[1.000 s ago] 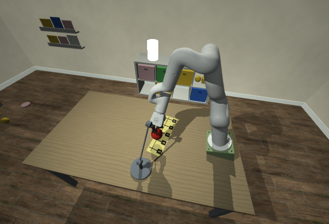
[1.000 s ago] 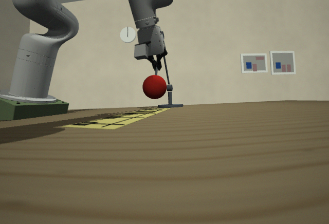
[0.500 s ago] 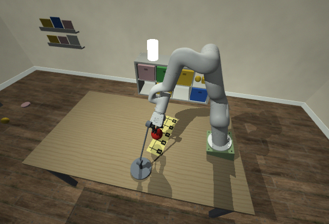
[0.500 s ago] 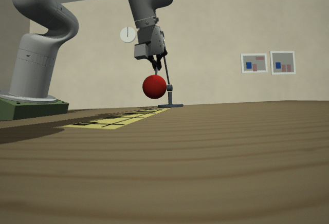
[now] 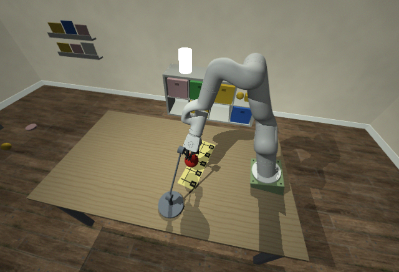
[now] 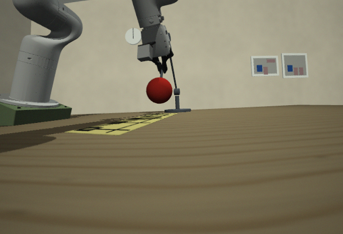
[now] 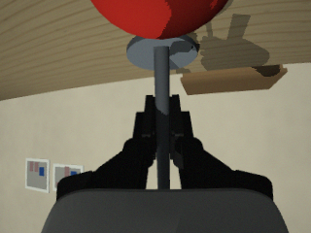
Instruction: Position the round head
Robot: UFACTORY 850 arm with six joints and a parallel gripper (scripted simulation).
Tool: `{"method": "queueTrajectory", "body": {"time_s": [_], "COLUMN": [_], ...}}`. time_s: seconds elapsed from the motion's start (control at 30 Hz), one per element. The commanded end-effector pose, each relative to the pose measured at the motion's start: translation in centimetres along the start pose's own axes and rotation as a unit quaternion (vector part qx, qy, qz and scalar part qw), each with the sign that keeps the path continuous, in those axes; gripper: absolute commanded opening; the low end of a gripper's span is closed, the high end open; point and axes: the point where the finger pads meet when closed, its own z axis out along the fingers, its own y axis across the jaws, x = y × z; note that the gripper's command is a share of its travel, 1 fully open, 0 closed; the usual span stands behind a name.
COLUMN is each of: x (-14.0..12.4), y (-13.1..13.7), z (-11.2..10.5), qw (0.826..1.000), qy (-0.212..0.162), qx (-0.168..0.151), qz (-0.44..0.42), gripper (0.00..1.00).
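The lamp has a round grey foot (image 5: 170, 203) on the bench, a thin grey arm up to an elbow joint (image 5: 180, 149), and a short rod down to a round red head (image 5: 191, 161). The head hangs clear above the yellow strip (image 5: 197, 169), roughly over its middle marks; which mark I cannot tell. My gripper (image 5: 190, 155) points down and is shut on the thin rod just above the head. The side view shows the head (image 6: 159, 90) well off the bench, the gripper (image 6: 163, 69) above it and the foot (image 6: 177, 110) behind.
My arm's green base plinth (image 5: 267, 179) stands on the bench right of the strip. A shelf unit with coloured boxes (image 5: 209, 101) and a white cylinder (image 5: 185, 60) stand behind the bench. The bench's front edge lies close in front of the lamp's foot.
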Motion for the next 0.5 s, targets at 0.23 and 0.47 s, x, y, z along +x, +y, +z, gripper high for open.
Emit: {"method": "queueTrajectory", "body": {"time_s": [0.23,0.47], "x": [2.1,3.5], "y": [-0.1,-0.1], "z": [-1.2,-2.0], "qw": [1.000,1.000], "qy": [0.000,0.000], "qx": [0.001,0.000], "qz": [-0.001,-0.001], "gripper": [0.00,0.00]}}
